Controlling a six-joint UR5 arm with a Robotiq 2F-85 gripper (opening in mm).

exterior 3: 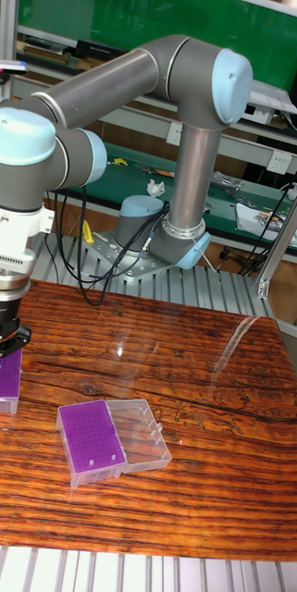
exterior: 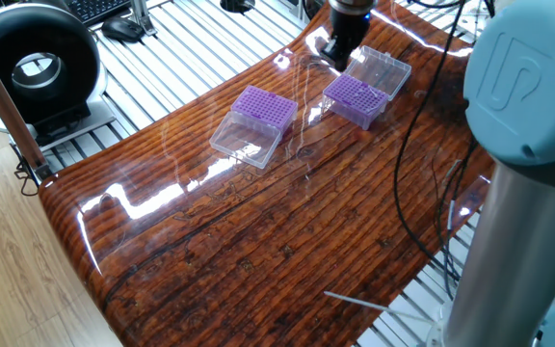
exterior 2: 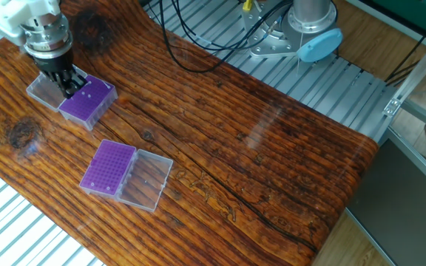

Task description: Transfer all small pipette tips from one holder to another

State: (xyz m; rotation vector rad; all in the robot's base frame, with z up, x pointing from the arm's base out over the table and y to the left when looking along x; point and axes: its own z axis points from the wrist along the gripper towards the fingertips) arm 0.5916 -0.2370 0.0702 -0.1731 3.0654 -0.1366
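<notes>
Jaws [exterior 2: 70,86] at far purple box's [exterior 2: 89,103] lid-side edge, grip state unclear; open table [exterior 2: 272,148] beyond.

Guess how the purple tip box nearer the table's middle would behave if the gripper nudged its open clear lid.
The purple box looks like thin, light plastic on a glossy table, so it would probably slide rather than resist. Its clear lid lies flat and open beside it, so a nudge there would likely swivel the box. It sits low and wide, so tipping seems unlikely.
</notes>
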